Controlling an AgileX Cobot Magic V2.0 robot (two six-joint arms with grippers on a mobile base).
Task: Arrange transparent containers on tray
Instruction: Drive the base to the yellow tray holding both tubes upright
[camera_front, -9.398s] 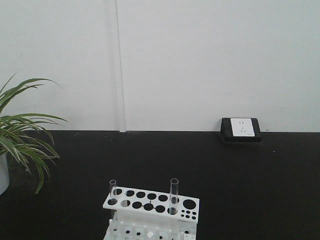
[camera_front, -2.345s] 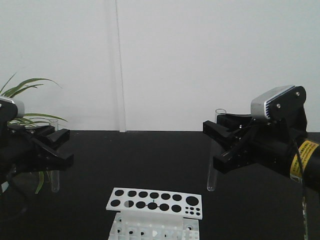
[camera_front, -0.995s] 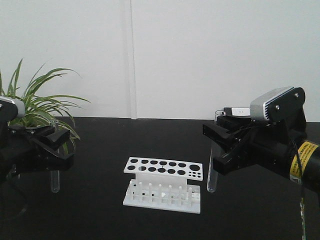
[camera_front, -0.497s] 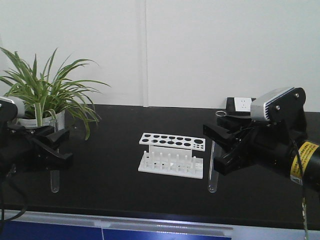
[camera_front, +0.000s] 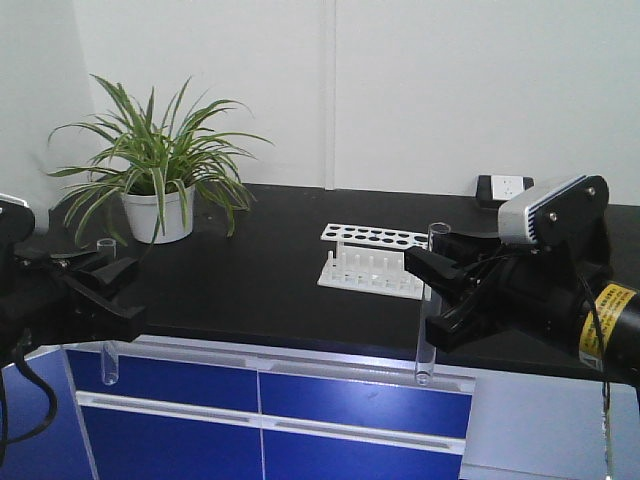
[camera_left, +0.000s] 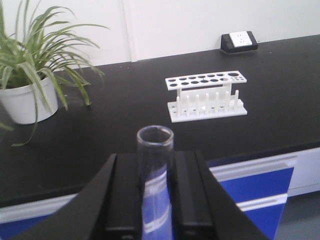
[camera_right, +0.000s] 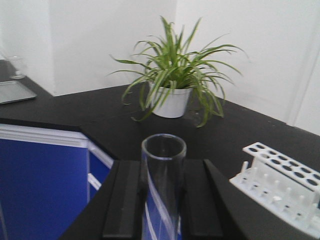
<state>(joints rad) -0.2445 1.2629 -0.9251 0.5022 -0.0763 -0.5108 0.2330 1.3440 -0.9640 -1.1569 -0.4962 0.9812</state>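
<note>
— Both hands full?

— Yes. The left hand (camera_front: 112, 290) is clamped on the left test tube (camera_left: 155, 192), and the right hand (camera_front: 428, 300) on the right test tube (camera_front: 424, 360). Each is gripped near the top, upright, rim up, round end hanging free. That looks like a safe carrying hold.

— And the yellow tray?

— It's nowhere in view. Beyond the hands is the black table (camera_front: 250, 290), with the white tube rack (camera_front: 375, 262) holding no tubes, then the spider plant (camera_front: 160, 160). The grey flat thing (camera_right: 11, 92) is a tray.
</note>
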